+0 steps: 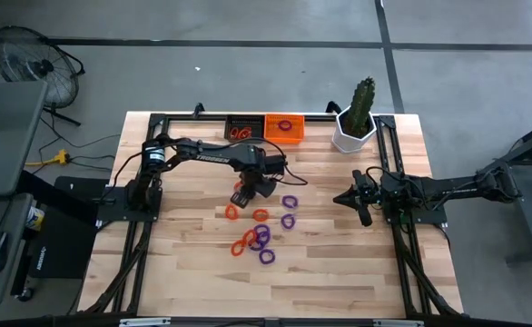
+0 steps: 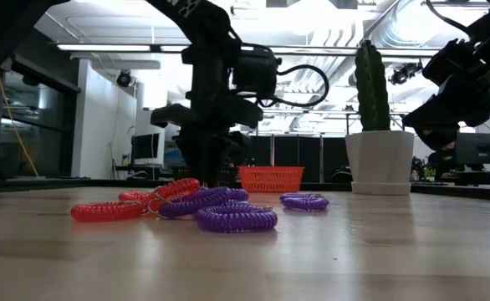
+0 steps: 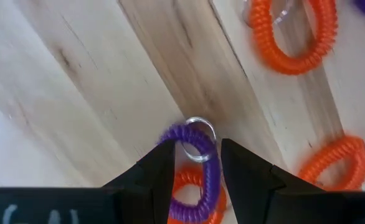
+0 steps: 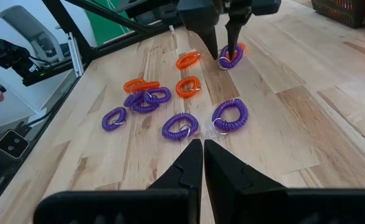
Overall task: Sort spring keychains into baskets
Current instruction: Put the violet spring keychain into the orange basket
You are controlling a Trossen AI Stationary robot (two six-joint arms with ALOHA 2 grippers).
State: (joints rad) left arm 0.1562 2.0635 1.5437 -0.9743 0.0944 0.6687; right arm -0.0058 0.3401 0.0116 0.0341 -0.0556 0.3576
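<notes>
Purple spring keychain sits between the left gripper's partly open jaws, lying over an orange one on the desk; both wrist views show this. From above, other keychains scatter mid-desk, black basket and orange basket at the far edge. Right gripper hovers aside, jaws closed, empty.
</notes>
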